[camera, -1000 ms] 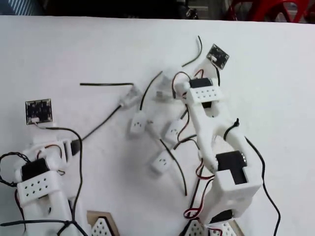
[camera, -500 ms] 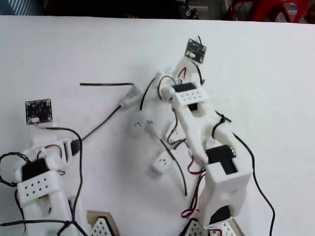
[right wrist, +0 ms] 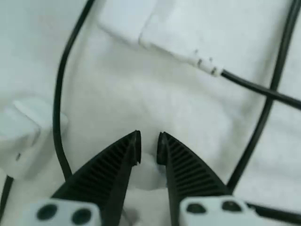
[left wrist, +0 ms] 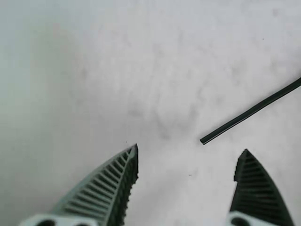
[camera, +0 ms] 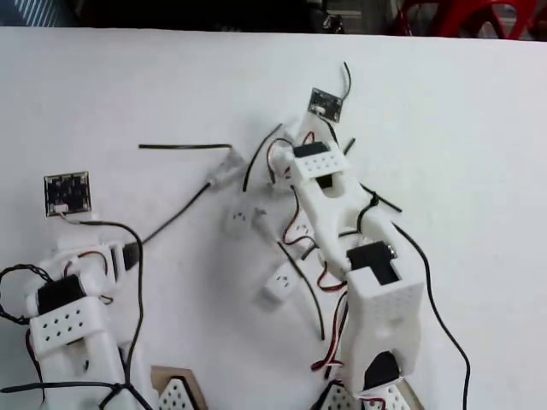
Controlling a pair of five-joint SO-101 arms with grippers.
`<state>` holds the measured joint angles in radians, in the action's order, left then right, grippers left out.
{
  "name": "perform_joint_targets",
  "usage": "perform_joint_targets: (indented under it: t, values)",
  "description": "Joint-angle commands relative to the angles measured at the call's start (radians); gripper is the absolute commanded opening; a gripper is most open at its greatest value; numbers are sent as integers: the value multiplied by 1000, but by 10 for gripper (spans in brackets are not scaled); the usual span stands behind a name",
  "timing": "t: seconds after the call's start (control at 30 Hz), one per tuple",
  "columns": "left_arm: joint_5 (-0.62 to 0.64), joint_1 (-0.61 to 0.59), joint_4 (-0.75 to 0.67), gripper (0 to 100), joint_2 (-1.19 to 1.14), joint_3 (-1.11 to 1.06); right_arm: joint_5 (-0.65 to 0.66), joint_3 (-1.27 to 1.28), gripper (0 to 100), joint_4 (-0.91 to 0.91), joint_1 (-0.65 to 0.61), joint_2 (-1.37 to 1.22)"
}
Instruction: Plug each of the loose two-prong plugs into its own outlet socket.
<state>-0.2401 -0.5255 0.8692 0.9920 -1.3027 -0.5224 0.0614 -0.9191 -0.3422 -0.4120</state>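
Several white plug and socket blocks lie mid-table: one [camera: 241, 218] left of the right arm [camera: 323, 192], one [camera: 279, 282] nearer the front, and a clear plug [camera: 226, 169] on a black cable. My right gripper [right wrist: 148, 141] hangs low over them, its fingers almost together with a white piece wedged between them. Just beyond its tips lie a white plug [right wrist: 155, 26] with a cable and another white block [right wrist: 21, 134]. My left gripper [left wrist: 188, 153] is open over bare table, near a black cable end [left wrist: 203, 140].
Black cables [camera: 184, 147] and red-black wires [camera: 329, 282] trail across the middle of the table. The left arm [camera: 64, 316] sits at the front left corner. The table's back edge [camera: 171, 31] meets a dark background.
The right arm has swung left and slightly forward over the cluster of plugs. The socket block to its left has stayed in place. The left arm has stayed still.
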Motion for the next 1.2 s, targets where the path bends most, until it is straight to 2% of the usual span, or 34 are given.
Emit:
perform_joint_targets:
  t: [0.0,0.07,0.13,0.3,0.47,0.57,0.67,0.83,1.17]
  values:
    - [-3,-2,-20,324,33,6,181,-49,62,-182,-10,137]
    - [-3,-2,-20,324,33,6,247,-49,62,-231,-5,189]
    - [-3,-2,-20,324,33,6,250,-49,66,-252,10,242]
    - [-3,-2,-20,324,33,5,100,-43,75,-303,44,349]
    - [-3,-2,-20,324,33,5,-48,26,208,-334,22,358]
    - [-3,-2,-20,324,33,5,-104,97,231,-289,7,358]
    - [-3,-2,-20,324,33,5,-133,155,202,-220,-1,358]
    - [-3,-2,-20,324,33,5,-138,253,167,-79,-4,358]
    - [-3,-2,-20,324,33,5,-138,356,166,119,1,348]
